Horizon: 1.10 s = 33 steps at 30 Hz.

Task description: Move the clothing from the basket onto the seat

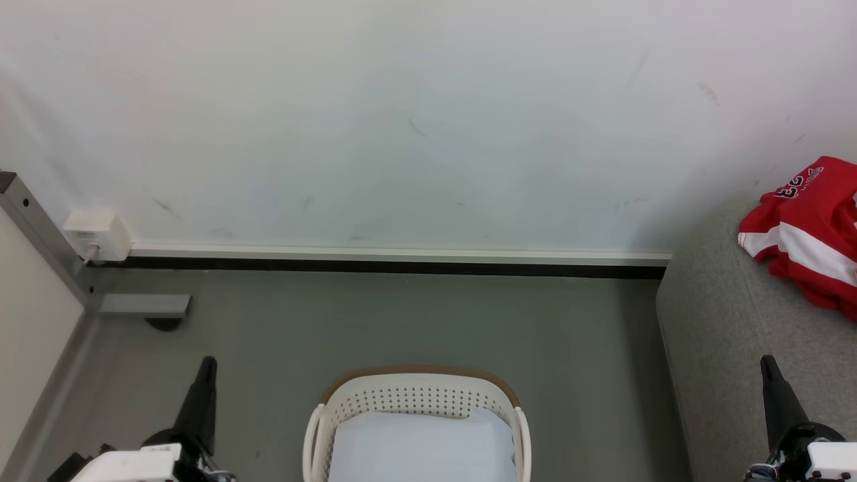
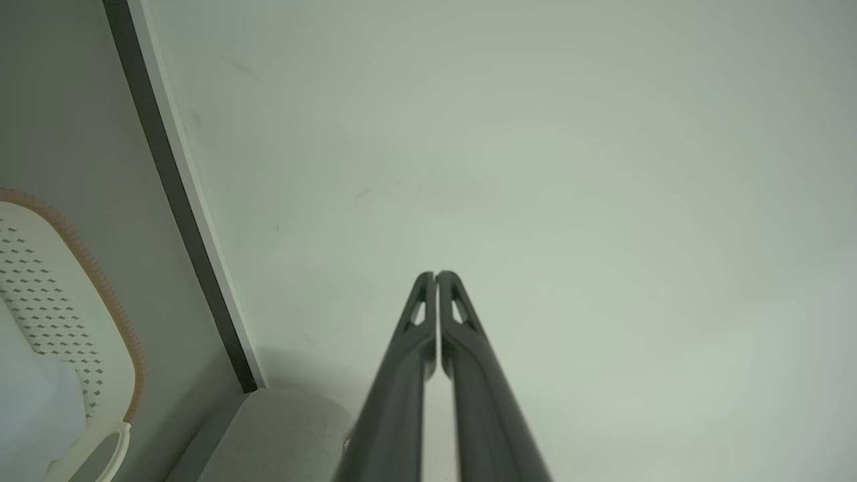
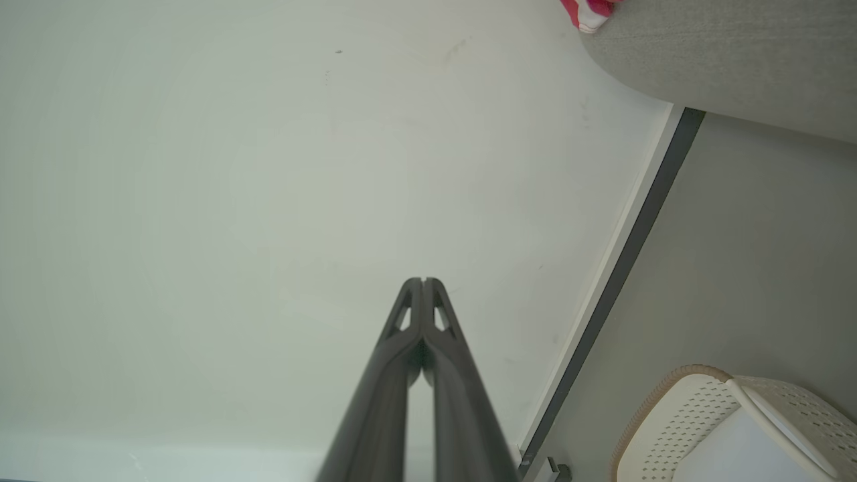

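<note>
The red clothing, with white stripes and lettering, lies crumpled on the grey seat at the right edge of the head view. A corner of the clothing peeks over the seat in the right wrist view. The white basket with a brown rim stands on the floor at bottom centre, holding a pale blue-white cloth. My left gripper is shut and empty to the basket's left. My right gripper is shut and empty over the seat's near part. Both wrist views show the fingertips pressed together, left and right.
A white wall with a dark skirting strip runs behind the basket. A white socket box and a grey metal frame leg stand at the left. Grey floor lies between the basket and wall.
</note>
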Tool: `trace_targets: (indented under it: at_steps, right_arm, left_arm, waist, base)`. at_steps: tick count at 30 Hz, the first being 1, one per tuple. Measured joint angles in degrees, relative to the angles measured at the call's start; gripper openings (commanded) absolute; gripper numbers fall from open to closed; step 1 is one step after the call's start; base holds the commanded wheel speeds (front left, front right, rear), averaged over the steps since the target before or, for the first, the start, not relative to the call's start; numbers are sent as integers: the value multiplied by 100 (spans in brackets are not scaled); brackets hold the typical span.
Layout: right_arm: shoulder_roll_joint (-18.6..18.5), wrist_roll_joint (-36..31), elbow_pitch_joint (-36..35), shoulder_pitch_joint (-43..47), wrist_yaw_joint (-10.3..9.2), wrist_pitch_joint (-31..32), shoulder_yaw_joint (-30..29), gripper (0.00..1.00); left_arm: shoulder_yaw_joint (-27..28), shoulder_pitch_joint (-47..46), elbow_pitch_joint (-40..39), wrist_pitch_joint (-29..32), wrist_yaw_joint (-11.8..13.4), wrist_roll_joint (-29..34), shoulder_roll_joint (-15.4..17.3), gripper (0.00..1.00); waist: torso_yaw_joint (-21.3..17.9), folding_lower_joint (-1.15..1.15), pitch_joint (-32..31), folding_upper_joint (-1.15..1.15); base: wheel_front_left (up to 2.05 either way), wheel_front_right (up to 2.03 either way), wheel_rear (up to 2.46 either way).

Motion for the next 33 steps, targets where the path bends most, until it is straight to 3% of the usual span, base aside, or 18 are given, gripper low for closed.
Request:
trace_targets:
  at_steps: [33]
  right_arm:
    - [0, 0, 0, -1, 0, 0, 1, 0]
  left_arm:
    - [0, -1, 0, 0, 0, 0, 0, 0]
  waist:
    - [0, 0, 0, 0]
  base:
    - [0, 0, 0]
